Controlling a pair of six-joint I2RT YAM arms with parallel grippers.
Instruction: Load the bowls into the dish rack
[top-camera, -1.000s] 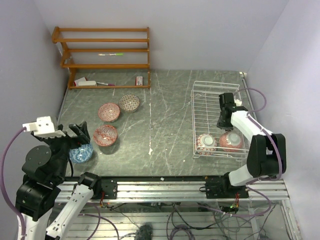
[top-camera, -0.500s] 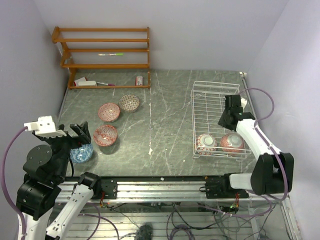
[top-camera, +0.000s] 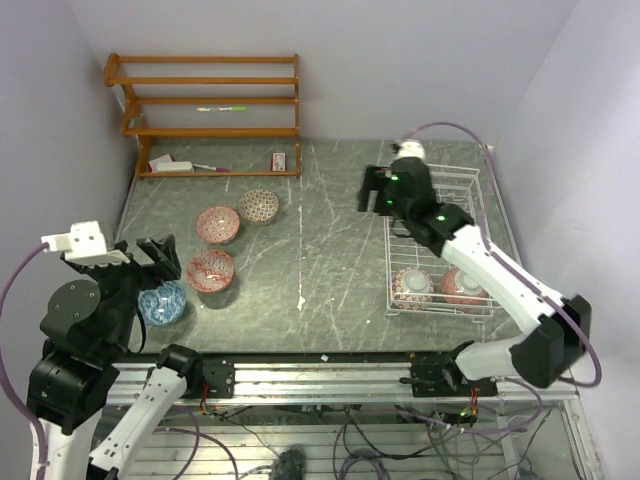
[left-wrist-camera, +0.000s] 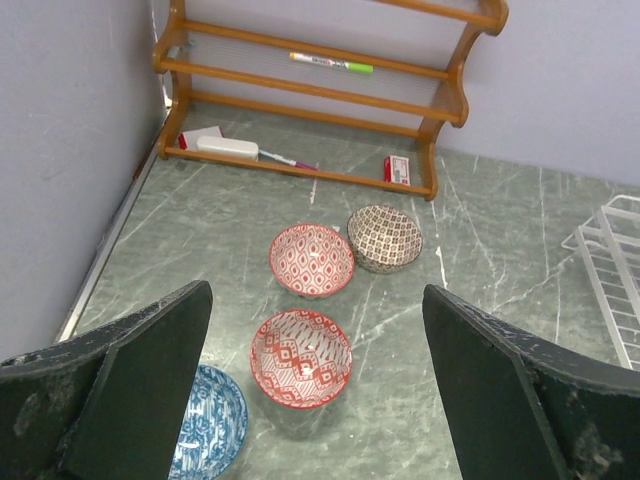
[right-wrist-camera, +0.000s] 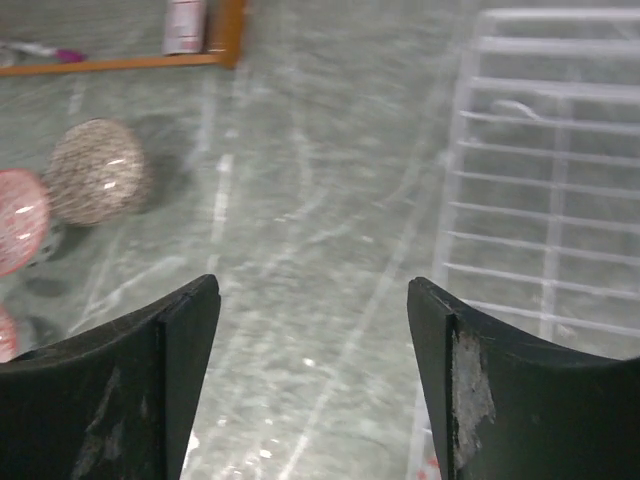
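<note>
Right end effector (top-camera: 370, 190) moved to far-left corner of dish rack (top-camera: 388, 262), parted, empty | left end effector (left-wrist-camera: 315, 390) spread wide, empty

an orange-brown wooden shelf unit (top-camera: 210, 131) stands at the far left corner of the dark green marbled worktop (top-camera: 330, 220). a green and white marker (top-camera: 222, 108) lies on a middle shelf. the bottom shelf holds a flat white block (top-camera: 172, 165) at the left, a thin pen (top-camera: 210, 168) just beside it, and a small red box (top-camera: 279, 161) at the right end.
</note>
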